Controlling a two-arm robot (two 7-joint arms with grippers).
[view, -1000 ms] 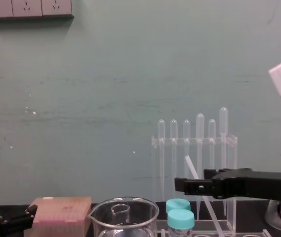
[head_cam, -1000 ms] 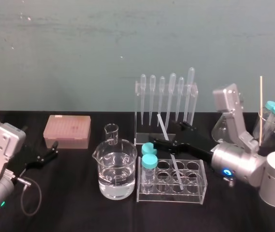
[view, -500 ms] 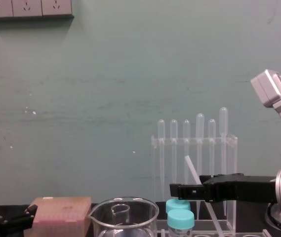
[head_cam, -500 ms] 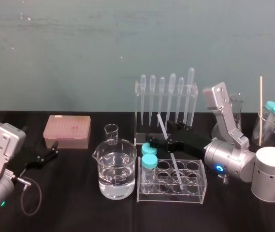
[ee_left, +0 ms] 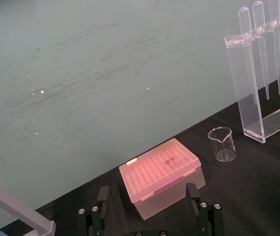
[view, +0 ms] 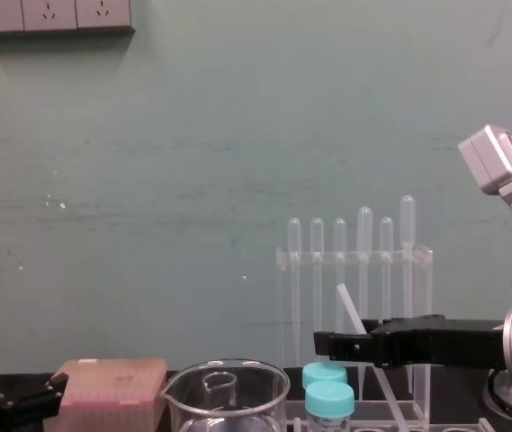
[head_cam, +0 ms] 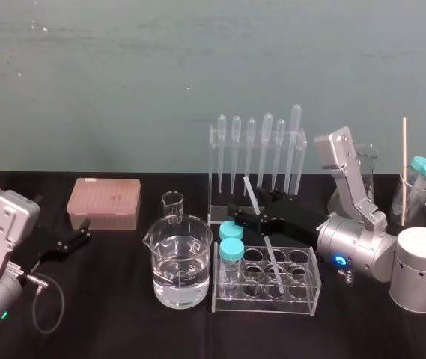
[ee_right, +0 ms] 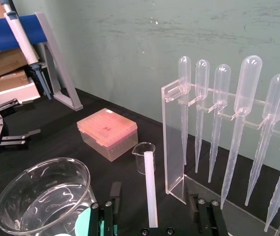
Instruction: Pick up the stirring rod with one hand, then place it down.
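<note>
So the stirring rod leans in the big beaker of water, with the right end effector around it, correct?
No. The stirring rod leans in the clear tube rack, not the beaker, as the head view shows. The right end effector is around it, yes.

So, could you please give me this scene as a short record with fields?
stirring rod: tilted, lower end in the tube rack
right gripper: open, reaching over the tube rack, one finger on each side of the stirring rod, not touching it
left gripper: open, parked low at the left
task step: grasp not yet made
</note>
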